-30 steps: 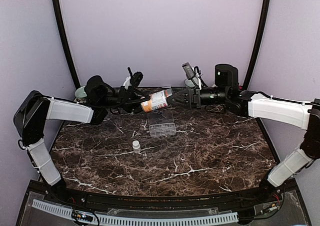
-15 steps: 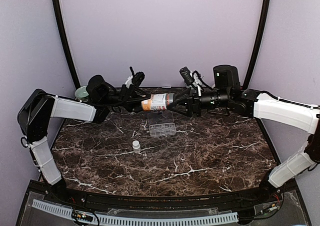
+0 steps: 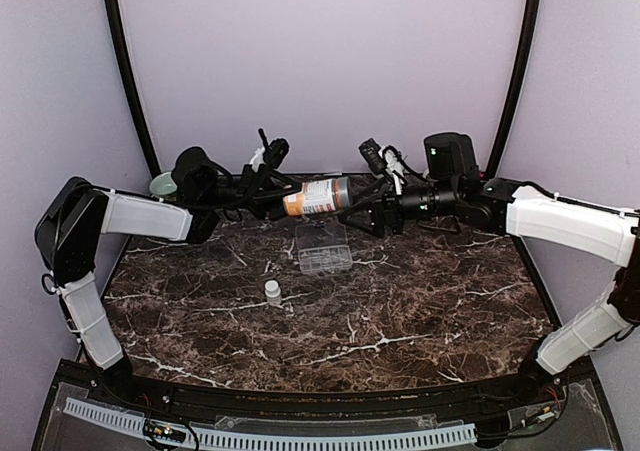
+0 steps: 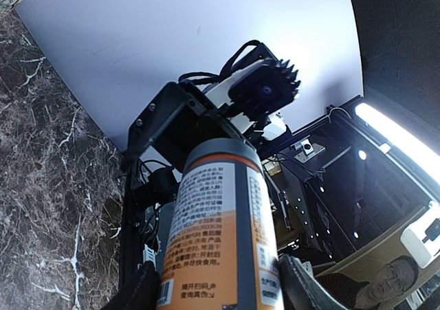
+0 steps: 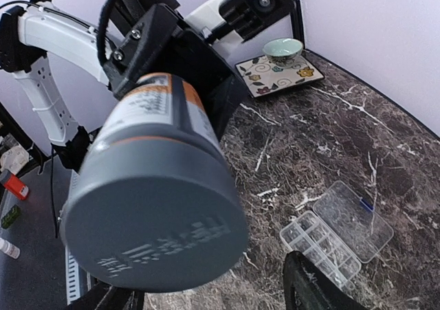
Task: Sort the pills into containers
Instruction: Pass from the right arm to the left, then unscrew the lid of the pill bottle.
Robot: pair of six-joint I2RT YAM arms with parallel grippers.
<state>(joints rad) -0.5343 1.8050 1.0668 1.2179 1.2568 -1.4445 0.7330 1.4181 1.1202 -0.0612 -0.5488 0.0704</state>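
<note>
My left gripper (image 3: 283,203) is shut on the amber bottle (image 3: 315,197) and holds it nearly level above the back of the table, grey cap (image 3: 343,190) pointing right. In the left wrist view my left gripper (image 4: 220,293) clamps the labelled bottle (image 4: 220,234) from both sides. My right gripper (image 3: 362,207) is open, its fingers spread on either side of the cap (image 5: 155,227) without touching it. The clear organiser box (image 3: 323,246) lies open on the table below, its compartments (image 5: 320,245) looking empty. No pills show.
A tiny white bottle (image 3: 272,291) stands in front of the organiser. A pale green bowl (image 5: 283,47) on a flowered tile (image 5: 278,74) sits at the back left corner. Lilac walls close the back and sides.
The right wrist has rolled at the cap and its fingers have spread and drawn slightly back. The bottle went from tilted to nearly level; the left gripper still holds it.
</note>
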